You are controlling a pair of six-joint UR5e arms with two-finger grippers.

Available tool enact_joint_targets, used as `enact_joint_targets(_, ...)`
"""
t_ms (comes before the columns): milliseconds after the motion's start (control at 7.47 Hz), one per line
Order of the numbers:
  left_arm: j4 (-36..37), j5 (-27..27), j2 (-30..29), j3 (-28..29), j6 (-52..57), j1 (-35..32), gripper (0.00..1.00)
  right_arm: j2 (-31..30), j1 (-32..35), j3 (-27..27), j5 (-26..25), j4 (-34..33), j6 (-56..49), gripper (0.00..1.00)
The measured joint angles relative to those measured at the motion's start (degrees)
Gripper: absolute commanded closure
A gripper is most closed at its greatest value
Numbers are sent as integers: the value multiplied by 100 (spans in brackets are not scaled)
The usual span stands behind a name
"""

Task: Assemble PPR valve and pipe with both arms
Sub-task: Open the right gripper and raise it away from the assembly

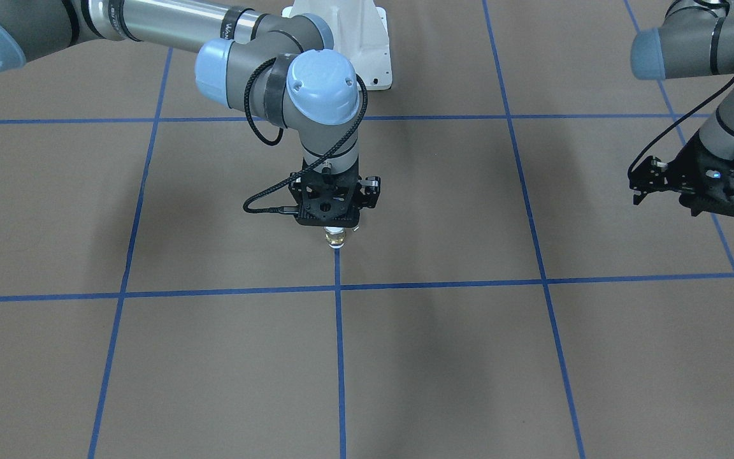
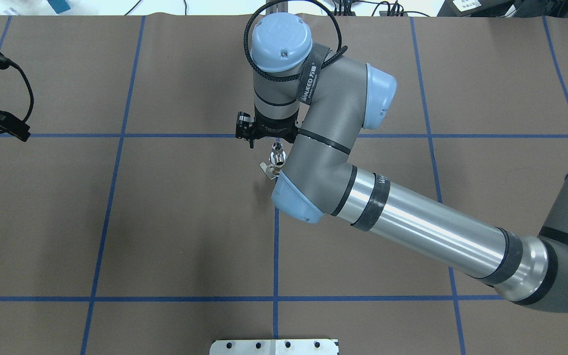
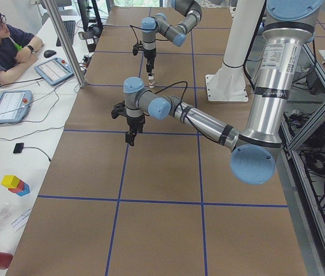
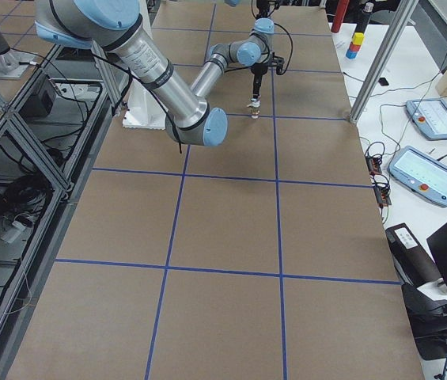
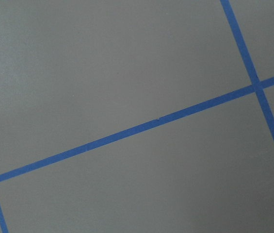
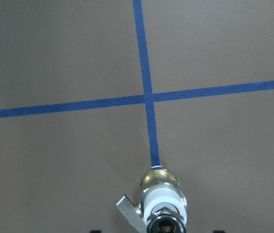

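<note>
Risk of a topple on the desk [image 2: 165, 222]: the left gripper [image 2: 8, 127], wide open, sits well apart at 9 o'clock of the PPR valve [image 6: 162, 196] and offers no support. The valve appears to stand on end on a tape line, with brass band lowest, white body above, silver lever at 8 o'clock and chrome pipe [image 6: 164, 224] apparently seated on top. The right gripper [image 1: 335, 223] hangs directly above with fingers seemingly spread, and a brush on withdrawal could tip the valve.

Even, soft overhead light; faint blurred shadows fall on the brown worktop [image 1: 443, 357] (glare streaks the silver arm tube [image 2: 427, 227]); focus stays sharp.
</note>
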Motion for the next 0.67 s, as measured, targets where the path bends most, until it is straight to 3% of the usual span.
enact_joint_targets(268, -9, -33, 9, -42, -3, -43, 0, -136, 542, 1161, 213, -1124, -213, 1)
enact_joint_targets(536, -34, -262, 57, -60, 127, -368, 0, -996, 1464, 2219, 346, -2026, -1668, 1)
enact_joint_targets(670, -32, -367, 118, -24, 352, -619, 0, -1530, 2018, 2444, 562, -2194, -2694, 1)
